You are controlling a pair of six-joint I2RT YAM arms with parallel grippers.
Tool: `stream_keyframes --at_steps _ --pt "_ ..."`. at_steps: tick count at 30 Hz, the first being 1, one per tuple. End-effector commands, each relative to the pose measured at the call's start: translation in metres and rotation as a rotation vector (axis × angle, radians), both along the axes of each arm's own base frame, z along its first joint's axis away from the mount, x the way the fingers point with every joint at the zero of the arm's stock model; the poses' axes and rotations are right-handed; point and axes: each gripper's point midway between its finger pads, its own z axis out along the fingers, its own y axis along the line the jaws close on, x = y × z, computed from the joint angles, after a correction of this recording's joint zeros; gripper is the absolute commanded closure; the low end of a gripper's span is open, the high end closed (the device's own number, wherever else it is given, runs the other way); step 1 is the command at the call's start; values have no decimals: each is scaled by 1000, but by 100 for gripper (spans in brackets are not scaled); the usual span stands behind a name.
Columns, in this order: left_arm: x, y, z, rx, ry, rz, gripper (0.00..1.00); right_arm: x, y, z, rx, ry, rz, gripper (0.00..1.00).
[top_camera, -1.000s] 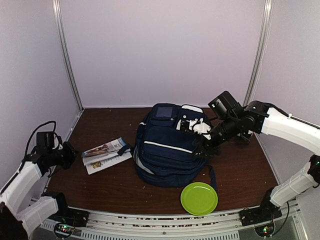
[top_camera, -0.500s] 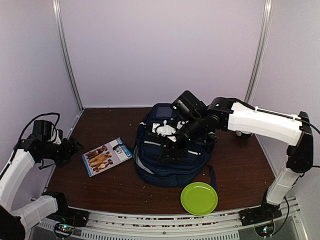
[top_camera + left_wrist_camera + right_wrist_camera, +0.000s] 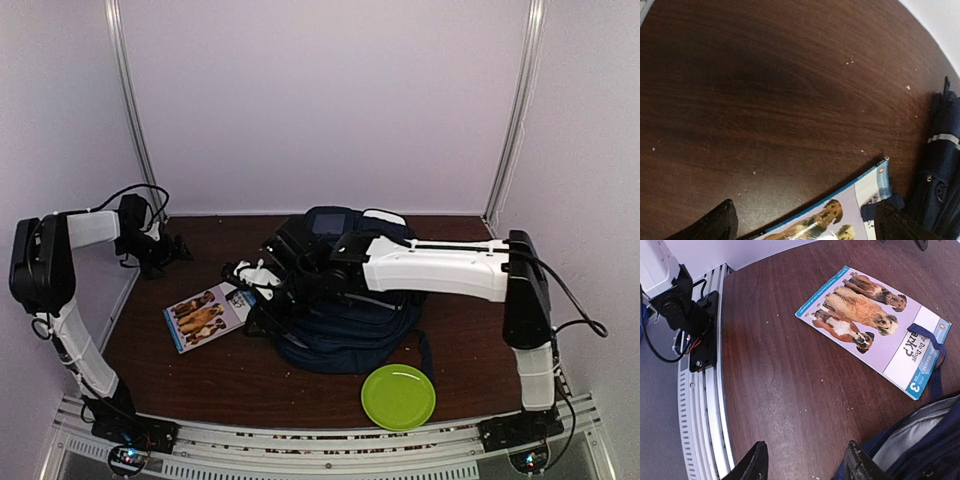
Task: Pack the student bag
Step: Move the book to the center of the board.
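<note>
Student bag [image 3: 345, 325] sits about mid-table, navy, white patch at its 12 o'clock end, lying flat on its back; its top end faces 12 o'clock; light grey lining shows in the right wrist view [image 3: 912, 437].

Book [image 3: 207, 313] with dogs on the cover lies flat on the table [image 3: 200, 370], at 9 o'clock of the bag, just beside it; cover up, closed; a navy strap [image 3: 933, 352] from the bag lies over the book's near corner; same book edge and dog print show at the bottom of the left wrist view [image 3: 840, 220].

Green plate [image 3: 398, 396] at 5 o'clock of the bag, near the front edge, apart from the bag.

Right gripper [image 3: 245, 273] reaches across the top of the bag to its 9 o'clock side and hangs over the table between bag and book; fingers [image 3: 754, 465] parted partway, nothing between them, bare wood below; touching neither book nor bag as far as the wrist view shows.

Left gripper [image 3: 168, 250] is up at 10 o'clock of the table, near the back-left corner, well apart from the bag; the arm is folded high at the left wall; fingers [image 3: 720, 222] spread wide, empty, tips framing the table and the far edge of the book; above the surface, no contact.

Small pale crumbs [image 3: 850, 62] are scattered on the wood; the metal rail [image 3: 700, 405] of the table's edge runs along 9 o'clock of the right wrist view.
</note>
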Motion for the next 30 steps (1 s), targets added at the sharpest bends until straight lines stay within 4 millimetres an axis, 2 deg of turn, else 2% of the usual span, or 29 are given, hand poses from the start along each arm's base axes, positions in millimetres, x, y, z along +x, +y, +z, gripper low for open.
stream_keyframes --at_steps 1,4,7,14,17,22,25,30 --pt "25 13 -6 94 -7 -77 2 11 29 -6 33 55 -85 48" --pt "25 13 -33 99 92 -114 3 10 42 -24 13 100 -78 47" --pt "19 8 -52 64 152 -132 4 8 45 -44 -10 144 -78 47" --pt "-10 -36 -63 -14 210 -225 8 13 42 -68 -43 192 -110 46" --pt "-33 -55 -67 -24 242 -270 9 20 39 -82 -68 201 -134 46" --pt "-87 -80 -74 -71 329 -303 13 17 31 -97 -109 187 -95 48" --pt "-115 -90 -68 -129 339 -297 16 16 20 -104 -137 141 -51 50" --pt "-163 -115 -56 -158 349 -317 19 15 1 -104 -156 169 -51 50"
